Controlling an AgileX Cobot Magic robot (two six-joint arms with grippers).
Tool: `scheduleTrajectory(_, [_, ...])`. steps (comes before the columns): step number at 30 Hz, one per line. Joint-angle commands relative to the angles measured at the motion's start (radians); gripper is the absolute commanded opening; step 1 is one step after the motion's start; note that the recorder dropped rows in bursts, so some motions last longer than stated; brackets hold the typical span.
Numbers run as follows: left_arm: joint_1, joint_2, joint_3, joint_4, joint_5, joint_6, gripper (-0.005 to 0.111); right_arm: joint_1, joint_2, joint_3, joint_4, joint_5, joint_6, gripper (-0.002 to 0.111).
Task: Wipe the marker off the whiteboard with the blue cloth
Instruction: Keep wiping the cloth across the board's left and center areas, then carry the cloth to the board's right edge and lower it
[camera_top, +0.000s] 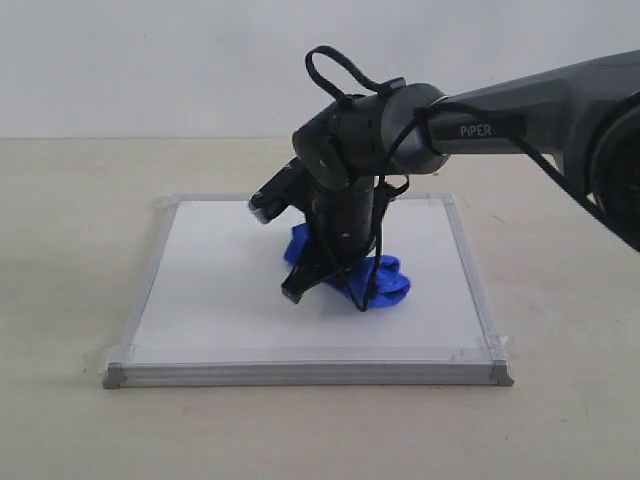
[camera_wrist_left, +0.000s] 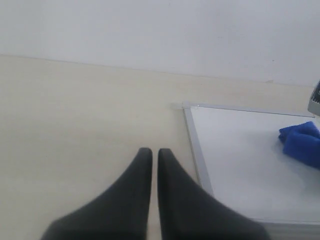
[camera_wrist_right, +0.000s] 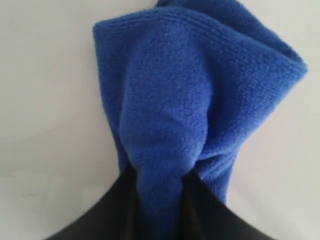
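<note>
Right pincer (camera_wrist_right: 157, 202) is gripping a bunched fold of the blue cloth (camera_top: 386, 281) with its jaws closed tight. The cloth is lying on the whiteboard (camera_top: 215, 290) just 3 o'clock of centre, and no marker is showing. Hard dragging is risking that narrow fold slipping free.

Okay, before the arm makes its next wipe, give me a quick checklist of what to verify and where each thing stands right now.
1. Cloth gripped: ok. The right gripper has its jaws shut on a bunched fold.
2. Cloth on the board: ok. In the exterior view it rests on the white surface near the middle.
3. Mark located: cannot tell. No view shows a drawn line; it may be hidden under the cloth or the arm.
4. Left gripper out of the way: ok. It is shut, over the table beside the board's edge.
5. Board seated: ok. It lies flat on the table.
</note>
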Motion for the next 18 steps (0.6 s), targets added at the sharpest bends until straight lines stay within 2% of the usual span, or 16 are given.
scheduleTrajectory(1, [-0.003,-0.003,0.004,-0.008,0.003,0.005,0.004,0.068,0.025,0.016,0.501,0.025,-0.361,0.000])
scheduleTrajectory(3, [-0.003,-0.003,0.004,-0.008,0.003,0.005,0.004,0.072,0.025,0.016,0.516,0.025,-0.389,0.000])
scheduleTrajectory(5, [-0.003,-0.003,0.004,-0.008,0.003,0.005,0.004,0.059,0.025,0.016,0.416,0.013,-0.317,0.000])
scheduleTrajectory(10, [-0.003,-0.003,0.004,-0.008,0.003,0.005,0.004,0.000,0.025,0.016,-0.163,0.022,0.193,0.000])
scheduleTrajectory(13, [-0.003,-0.003,0.004,-0.008,0.003,0.005,0.004,-0.020,0.020,0.016,-0.434,0.082,0.401,0.000])
scheduleTrajectory(18, [-0.003,-0.003,0.004,-0.008,0.003,0.005,0.004,-0.068,-0.047,0.067,-0.441,0.047,0.442,0.000])
